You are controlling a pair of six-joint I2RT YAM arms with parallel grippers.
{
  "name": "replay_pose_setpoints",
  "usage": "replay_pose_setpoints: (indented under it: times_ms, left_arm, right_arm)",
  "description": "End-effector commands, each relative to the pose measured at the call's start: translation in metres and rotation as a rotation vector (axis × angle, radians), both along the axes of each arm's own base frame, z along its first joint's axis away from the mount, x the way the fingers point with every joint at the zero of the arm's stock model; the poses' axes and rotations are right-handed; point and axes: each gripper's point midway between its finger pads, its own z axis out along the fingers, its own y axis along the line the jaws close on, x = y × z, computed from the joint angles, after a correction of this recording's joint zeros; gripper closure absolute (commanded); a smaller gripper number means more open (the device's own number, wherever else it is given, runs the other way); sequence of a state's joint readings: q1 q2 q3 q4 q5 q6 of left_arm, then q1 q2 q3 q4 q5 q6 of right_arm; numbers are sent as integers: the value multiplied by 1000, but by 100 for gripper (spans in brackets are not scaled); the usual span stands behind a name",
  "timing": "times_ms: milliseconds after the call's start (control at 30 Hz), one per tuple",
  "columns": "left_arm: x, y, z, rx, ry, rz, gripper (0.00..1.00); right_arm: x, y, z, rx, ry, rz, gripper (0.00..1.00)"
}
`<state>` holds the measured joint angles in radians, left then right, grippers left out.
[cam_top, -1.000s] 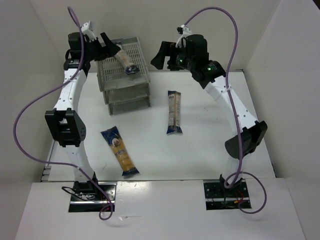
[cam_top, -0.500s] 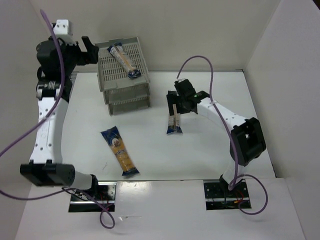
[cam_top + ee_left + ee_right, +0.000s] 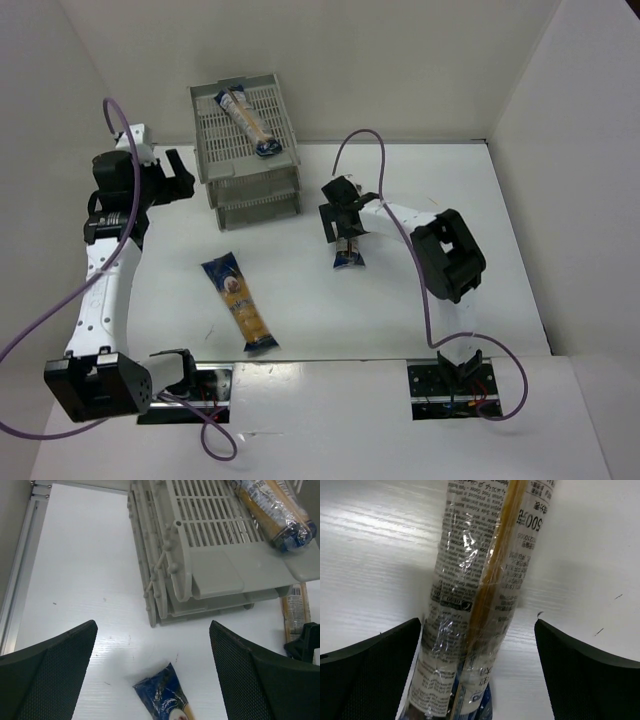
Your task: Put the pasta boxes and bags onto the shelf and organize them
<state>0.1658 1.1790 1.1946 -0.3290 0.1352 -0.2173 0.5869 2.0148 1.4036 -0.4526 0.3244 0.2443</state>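
Observation:
The grey three-tier shelf (image 3: 228,165) stands at the back left, and one pasta bag (image 3: 248,120) lies on its top tray. A second bag (image 3: 240,303) lies on the table at the front left. A paler bag (image 3: 348,255) lies at the middle. My right gripper (image 3: 343,222) is open and low over it, with the bag (image 3: 480,580) between its fingers (image 3: 370,680). My left gripper (image 3: 178,172) is open and empty, in the air left of the shelf. The left wrist view shows the shelf (image 3: 210,570), the bag on top (image 3: 272,510) and the front bag's blue end (image 3: 162,697).
White walls close the table at the back and both sides. Purple cables loop above both arms. The pale bag (image 3: 295,607) and my right gripper show at the right edge of the left wrist view.
My left gripper let go of the bag on the top tray and drew back left and down. My right arm swung down, and its open gripper now straddles the pale bag.

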Motion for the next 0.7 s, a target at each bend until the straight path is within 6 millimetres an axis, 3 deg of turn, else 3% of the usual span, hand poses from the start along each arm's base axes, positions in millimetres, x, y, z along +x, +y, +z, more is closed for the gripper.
replay_pose_setpoints:
  times_ms: [0, 100, 200, 233, 267, 333, 367, 400, 533, 567, 600, 633, 667]
  left_arm:
    - [-11, 5, 24, -4, -90, 20, 0]
    - [-14, 7, 12, -39, -69, 27, 0]
    - [-19, 15, 0, -77, -45, 54, 0]
    - [-19, 15, 0, -77, -45, 54, 0]
    - [-22, 19, -1, -85, -46, 71, 0]
    - [-22, 22, -1, -85, -46, 80, 0]
    - [-24, 22, 2, -83, -55, 80, 0]
    - [-24, 23, 2, -86, -56, 80, 0]
    - [-28, 21, 9, -84, -76, 70, 0]
    - [-30, 20, 13, -90, -87, 73, 0]
    - [-30, 20, 13, -90, -88, 73, 0]
    - [-33, 19, 18, -86, -102, 72, 0]
    - [-36, 21, 22, -82, -116, 80, 0]
  right_arm:
    - [15, -9, -12, -43, -36, -47, 0]
    - [11, 1, -30, -11, 12, -8, 2]
    - [3, 13, -41, 44, 59, 31, 27]
    - [-3, 15, -46, 59, 83, 44, 37]
    - [-9, 22, -47, 96, 115, 57, 60]
    - [-19, 23, -55, 112, 153, 73, 87]
    - [-19, 25, -49, 127, 147, 79, 100]
    - [-24, 27, -52, 138, 167, 88, 100]
    - [-26, 24, -25, 238, 181, 118, 100]
    - [-22, 27, -2, 292, 153, 147, 100]
    - [-24, 20, 7, 335, 169, 150, 100]
    - [-37, 29, 20, 432, 216, 209, 100]
    - [-42, 32, 48, 508, 198, 253, 100]
